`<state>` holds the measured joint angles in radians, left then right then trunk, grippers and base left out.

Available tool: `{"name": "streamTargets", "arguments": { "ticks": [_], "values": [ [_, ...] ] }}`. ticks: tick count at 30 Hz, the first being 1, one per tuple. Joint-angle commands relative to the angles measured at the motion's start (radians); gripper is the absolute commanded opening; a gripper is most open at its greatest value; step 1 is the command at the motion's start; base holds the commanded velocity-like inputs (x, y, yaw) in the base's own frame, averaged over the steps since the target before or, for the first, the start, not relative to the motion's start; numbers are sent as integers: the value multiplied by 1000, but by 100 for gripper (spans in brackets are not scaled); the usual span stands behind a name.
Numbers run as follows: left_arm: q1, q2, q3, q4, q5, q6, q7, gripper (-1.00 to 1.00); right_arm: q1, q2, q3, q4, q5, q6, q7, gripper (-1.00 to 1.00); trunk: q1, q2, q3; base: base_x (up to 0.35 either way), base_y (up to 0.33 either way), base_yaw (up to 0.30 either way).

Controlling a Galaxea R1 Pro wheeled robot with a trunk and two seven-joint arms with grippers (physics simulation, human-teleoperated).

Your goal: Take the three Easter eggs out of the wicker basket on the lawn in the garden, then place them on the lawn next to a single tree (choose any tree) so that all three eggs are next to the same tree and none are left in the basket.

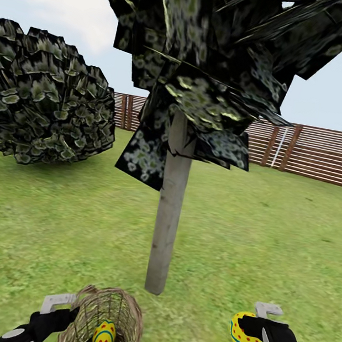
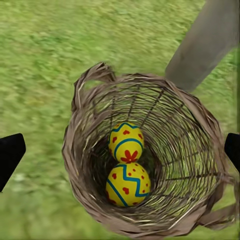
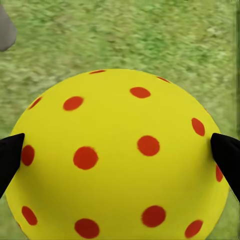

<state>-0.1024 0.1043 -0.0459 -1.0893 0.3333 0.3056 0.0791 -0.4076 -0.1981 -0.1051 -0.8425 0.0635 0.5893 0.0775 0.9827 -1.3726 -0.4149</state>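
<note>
Brown wicker basket (image 1: 104, 325) is held above the lawn (image 1: 271, 239), gripped at its rim by the left gripper (image 1: 70, 306), two eggs (image 2: 127, 170) inside. Right of the tree (image 1: 168, 215), the right gripper (image 1: 257, 321) pinches a dotted egg (image 1: 246, 333). Eggs look smooth, slippery; hold their middles.
</note>
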Motion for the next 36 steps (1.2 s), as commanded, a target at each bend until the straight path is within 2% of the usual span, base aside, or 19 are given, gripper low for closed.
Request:
{"name": "streamTargets", "arguments": {
  "ticks": [1,12,14,17,19,36],
  "values": [
    [0,1,-3,-2,10,4,8,100,0,0,-2,-1,7,4,8,-100,0,-1,-1,116,-302,0],
    [0,3,-6,-24,10,4,10,100,0,7,-1,4,9,4,7,-100,0,-1,-1,108,-301,24],
    [0,5,-6,-27,10,5,10,100,0,9,1,6,9,4,7,-100,0,-1,-1,16,-299,246],
    [0,5,-7,-30,10,7,10,100,0,14,55,9,9,4,4,-100,0,-1,-1,3,-299,281],
    [0,6,-7,-30,10,7,10,100,0,14,62,9,9,4,4,-100,0,-1,-1,0,-299,287],
    [1,6,-5,-31,13,12,10,100,0,11,62,2,8,4,4,-100,0,-1,-1,0,-299,289]
  ]
}}
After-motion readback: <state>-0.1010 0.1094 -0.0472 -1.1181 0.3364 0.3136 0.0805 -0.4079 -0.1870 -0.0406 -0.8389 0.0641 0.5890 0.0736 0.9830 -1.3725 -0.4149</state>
